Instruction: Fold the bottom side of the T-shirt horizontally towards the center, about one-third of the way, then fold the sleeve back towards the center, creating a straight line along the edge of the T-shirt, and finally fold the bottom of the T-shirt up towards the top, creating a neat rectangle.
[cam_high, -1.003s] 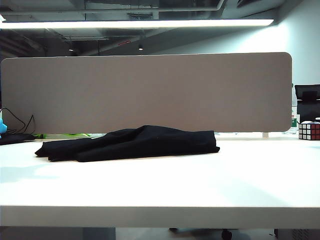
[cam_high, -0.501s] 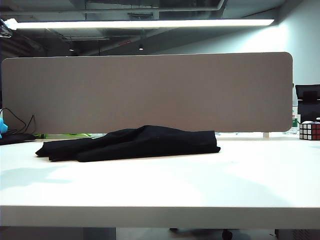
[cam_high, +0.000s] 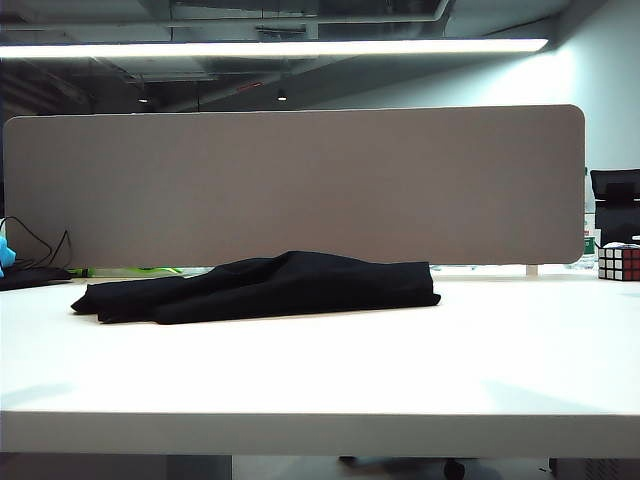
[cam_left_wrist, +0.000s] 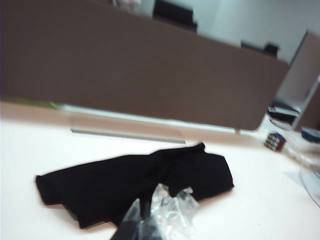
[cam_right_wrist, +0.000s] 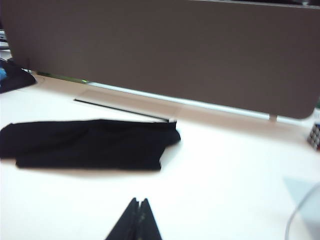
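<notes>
Black cloth, the T-shirt (cam_high: 262, 287), lies folded in a long low bundle on the white table (cam_high: 400, 360), toward its far edge beside the grey divider panel (cam_high: 300, 185). Both grippers hang above the near table, apart from the shirt: left gripper (cam_left_wrist: 145, 210) nearly shut on a clear plastic bag, right gripper (cam_right_wrist: 139, 210), jaws pressed together, holding nothing.

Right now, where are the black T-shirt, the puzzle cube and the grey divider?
T-shirt (cam_high: 270, 288): exterior view, middle of the folded cloth.
Puzzle cube (cam_high: 619, 262): exterior view, its front face.
Grey divider (cam_high: 300, 185): exterior view, centre of the panel.
</notes>
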